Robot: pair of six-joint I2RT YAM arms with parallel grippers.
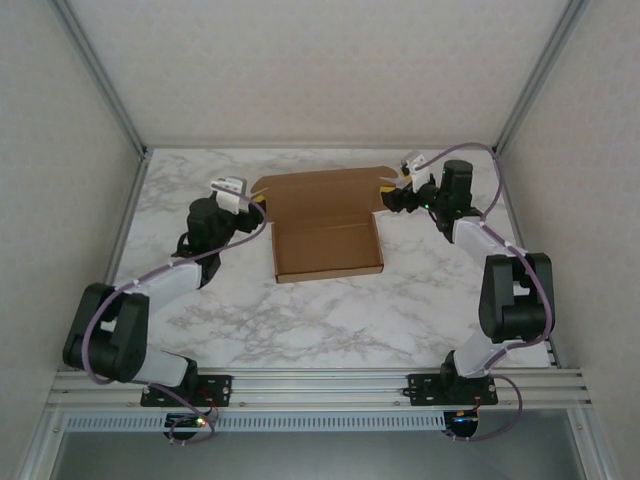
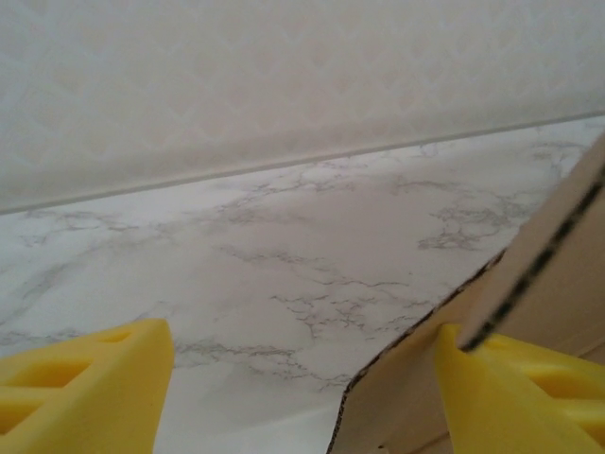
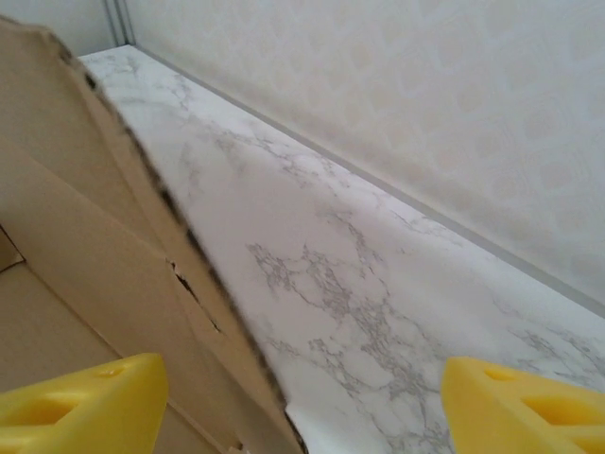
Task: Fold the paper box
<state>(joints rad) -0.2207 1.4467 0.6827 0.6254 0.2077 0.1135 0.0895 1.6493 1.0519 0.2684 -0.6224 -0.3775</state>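
Lying toward the back of the white marble table [image 1: 300,320] is the brown paper box [image 1: 328,225]. Pale walls [image 1: 320,60] stand all around. The left gripper [image 2: 302,331] and right gripper [image 3: 304,364] sit at its back corners, yellow fingers spread wide.

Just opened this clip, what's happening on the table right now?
Two robot arms are working on a brown paper box lying on the marble table. The left tool is at the far left corner of the cardboard and the right tool at the far right corner. Both are open; in each wrist view a cardboard edge lies by one yellow finger, unclamped. The near part looks formed into a shallow tray, and the far panel is not yet folded over.
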